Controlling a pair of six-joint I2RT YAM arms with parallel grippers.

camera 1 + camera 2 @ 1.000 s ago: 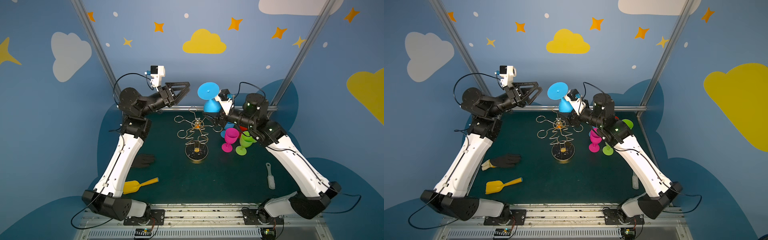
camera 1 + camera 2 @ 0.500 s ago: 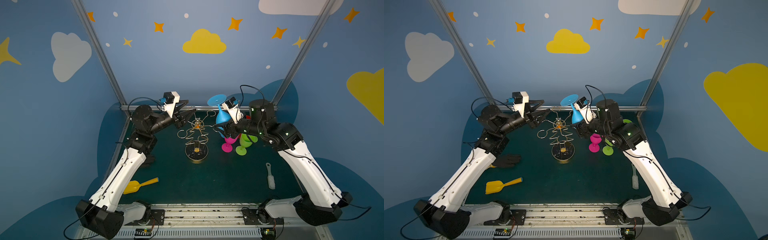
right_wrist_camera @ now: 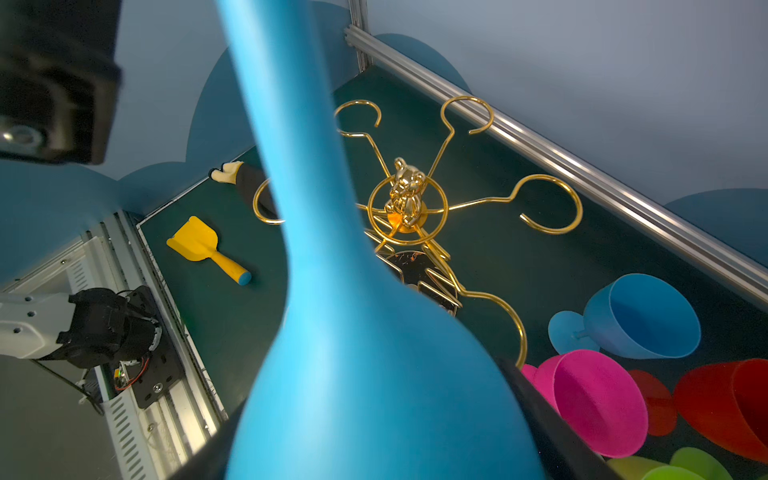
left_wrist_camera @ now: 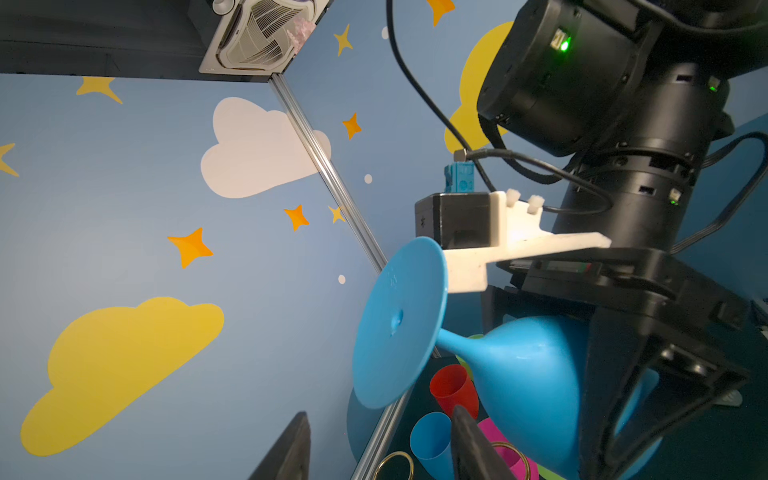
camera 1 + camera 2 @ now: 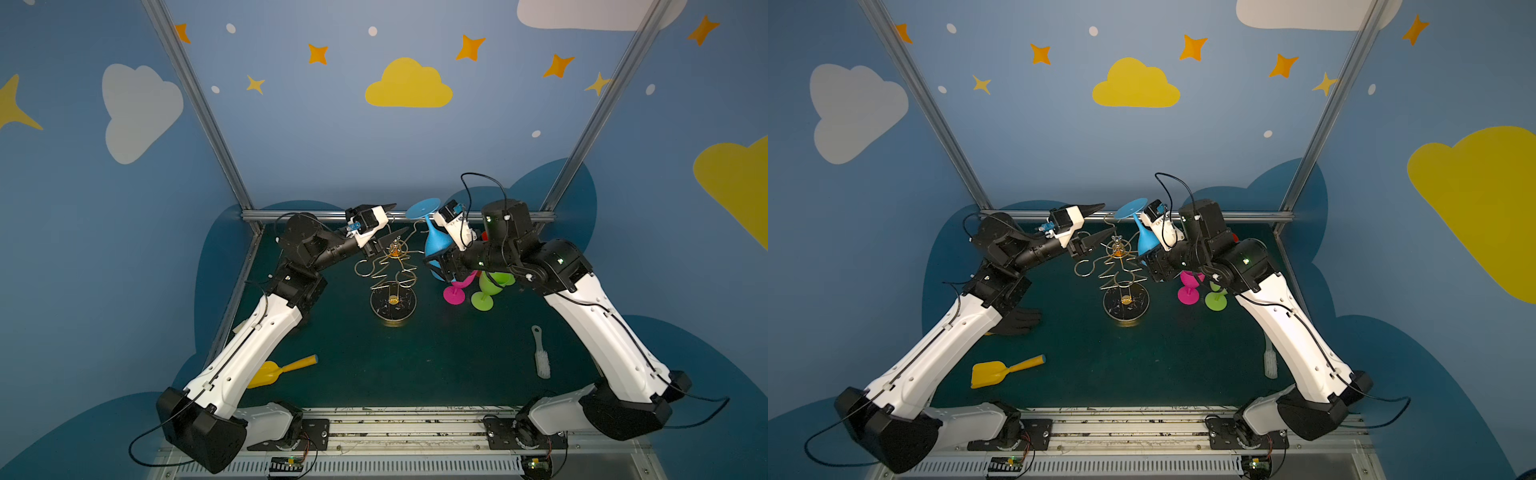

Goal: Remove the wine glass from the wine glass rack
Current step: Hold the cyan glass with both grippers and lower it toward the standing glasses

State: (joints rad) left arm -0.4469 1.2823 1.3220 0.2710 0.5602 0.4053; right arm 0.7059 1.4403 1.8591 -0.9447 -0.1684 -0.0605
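Blue walls with painted clouds and stars close in a dark green tabletop. At the middle of both top views the gold wine glass rack stands upright, its round dark base on the tabletop.

The right tool is clamped around the bowl of a blue wine glass. This glass hangs in the air, tilted with its foot uppermost, just right of the rack's top. Whether its stem touches a loop cannot be told.

The left tool hovers just left of the rack's top, jaws apart with nothing gripped.

A pink glass and a green glass stand together right of the rack. A yellow scoop lies at lower left and a white brush at lower right. In a top view, a black glove lies partly under the left arm.
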